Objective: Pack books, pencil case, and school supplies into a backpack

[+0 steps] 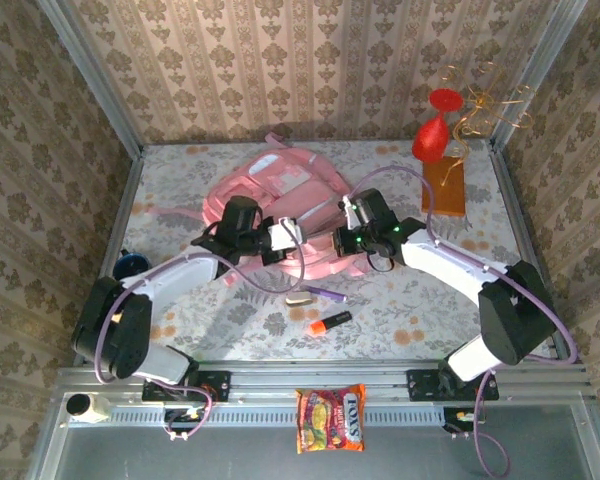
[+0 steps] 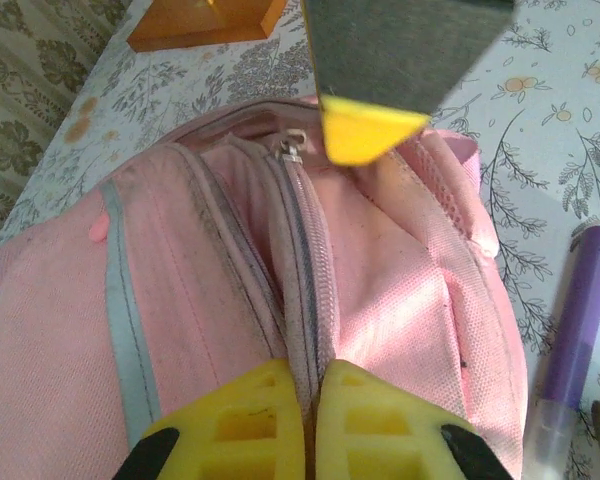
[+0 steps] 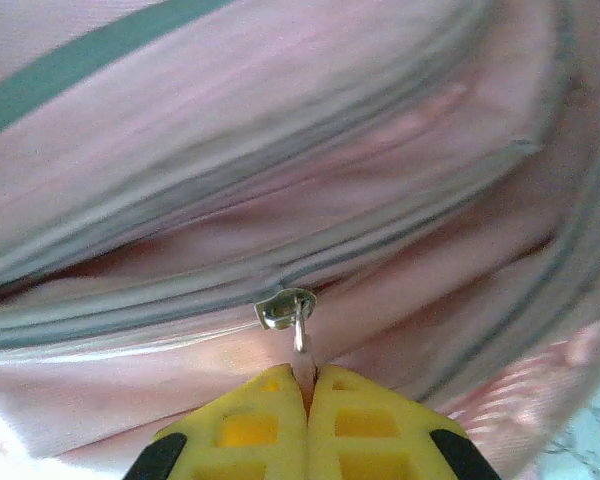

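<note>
1. Backpack (image 1: 270, 190), seen from above, lies under both hands. The left gripper (image 1: 278, 238) and right gripper (image 1: 352, 232) meet on its near edge, close together. Behind the hands, toward the bases, the pen (image 1: 330, 295), beige piece (image 1: 300, 298) and marker (image 1: 328, 322) lie on the table (image 1: 430, 300), not yet packed.

2. Left wrist view: the left gripper (image 2: 313, 420) is fully closed and pinches the backpack's zip (image 2: 302, 290) seam between its pads. Ahead of it the zip runs up to the slider (image 2: 292, 150). The right gripper's yellow fingertip (image 2: 365, 135) sits just right of the slider. The pen (image 2: 580, 330) lies to this hand's right, just beside the bag.

3. Right wrist view: the right gripper (image 3: 307, 420) is fully closed on the thin tab (image 3: 300, 340) that hangs from the slider (image 3: 285, 308). Pink fabric folds lie just beyond its tips.

4. Risks, as I judge them:
   - The tab is held only at the fingertips, so a pull off the zip's line could slip it free.
   - The left hand's hold is a thin pinch of soft cloth. If that gives, the bag would drag along with the right hand and the slider would not run.
   - Loose folds beside the slider could jam it.
   - A shifting bag could knock the pen away.
</note>
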